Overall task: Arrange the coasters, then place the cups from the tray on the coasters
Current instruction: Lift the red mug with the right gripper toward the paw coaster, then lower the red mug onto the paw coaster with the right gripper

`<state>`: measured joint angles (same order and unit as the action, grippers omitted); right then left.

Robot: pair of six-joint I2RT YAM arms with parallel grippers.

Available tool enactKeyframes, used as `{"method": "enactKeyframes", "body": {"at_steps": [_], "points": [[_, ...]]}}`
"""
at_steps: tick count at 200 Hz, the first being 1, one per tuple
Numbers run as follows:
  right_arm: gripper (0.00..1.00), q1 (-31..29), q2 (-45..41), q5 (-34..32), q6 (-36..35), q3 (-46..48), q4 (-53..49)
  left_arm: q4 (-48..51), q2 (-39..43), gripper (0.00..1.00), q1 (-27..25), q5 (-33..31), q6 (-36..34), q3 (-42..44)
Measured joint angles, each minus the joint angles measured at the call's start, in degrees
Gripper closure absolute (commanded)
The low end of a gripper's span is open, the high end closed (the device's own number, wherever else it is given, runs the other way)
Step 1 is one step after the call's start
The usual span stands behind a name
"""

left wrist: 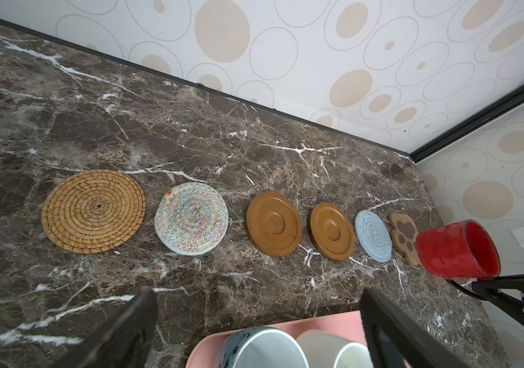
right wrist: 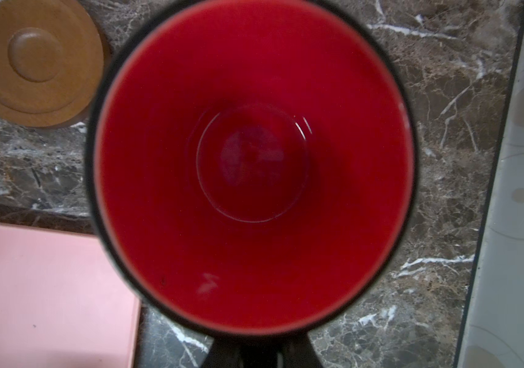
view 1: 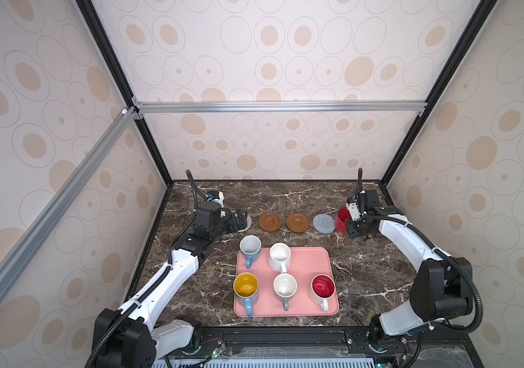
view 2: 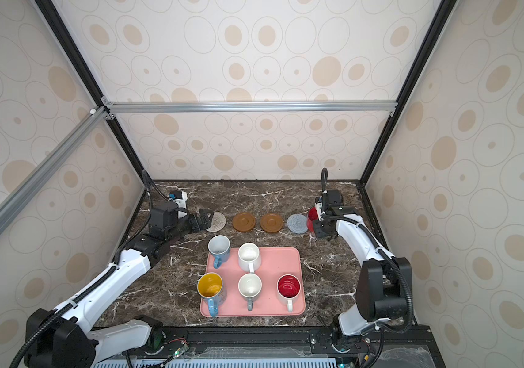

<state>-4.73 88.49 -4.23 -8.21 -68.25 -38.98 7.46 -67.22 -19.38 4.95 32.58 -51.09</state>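
Right tool [view 1: 350, 227] clamps one red mug [view 1: 341, 220], left tool [view 1: 241, 220] gapes; five mugs [view 1: 250, 247] [view 1: 279, 255] [view 1: 245, 286] [view 1: 285, 286] [view 1: 323, 286], six coasters [left wrist: 93, 210] [left wrist: 191, 218] [left wrist: 274, 223] [left wrist: 330, 231] [left wrist: 373, 235] [left wrist: 405, 234].

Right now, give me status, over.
Left gripper open, empty. Right gripper shut on red mug, beside paw coaster. Five mugs on tray. No obstruction seen.

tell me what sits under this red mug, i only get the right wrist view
Observer: The brown paw coaster lies at the base of the red mug, partly hidden by it. I cannot tell whether they touch.
Operator: how many cups on the tray
Observer: Five more stand on the pink tray.
Operator: where's the left pincer
Observer: The left pincer is open and empty, near the cream woven coaster.
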Motion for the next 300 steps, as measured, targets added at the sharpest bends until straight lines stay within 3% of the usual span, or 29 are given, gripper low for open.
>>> {"method": "enactKeyframes", "body": {"at_steps": [48, 128, 210, 300], "points": [[0.87, 1.81, 3.80, 1.46, -6.58, -2.78, 0.48, 0.04, 0.02, 0.00, 0.00, 0.02, -0.02, 0.00], [0.87, 3.69, 7.63, 2.38, -7.89, -5.73, 0.31, 0.04, 0.02, 0.00, 0.00, 0.00, -0.02, 0.00], [0.87, 3.80, 10.64, -0.96, 1.36, -8.04, -0.81, -0.11, 0.02, 0.00, 0.00, 0.33, -0.02, 0.00], [0.87, 3.85, 13.14, -3.32, 5.09, -8.81, 0.13, -0.09, 0.02, 0.00, 0.00, 0.50, -0.02, 0.00]]}}
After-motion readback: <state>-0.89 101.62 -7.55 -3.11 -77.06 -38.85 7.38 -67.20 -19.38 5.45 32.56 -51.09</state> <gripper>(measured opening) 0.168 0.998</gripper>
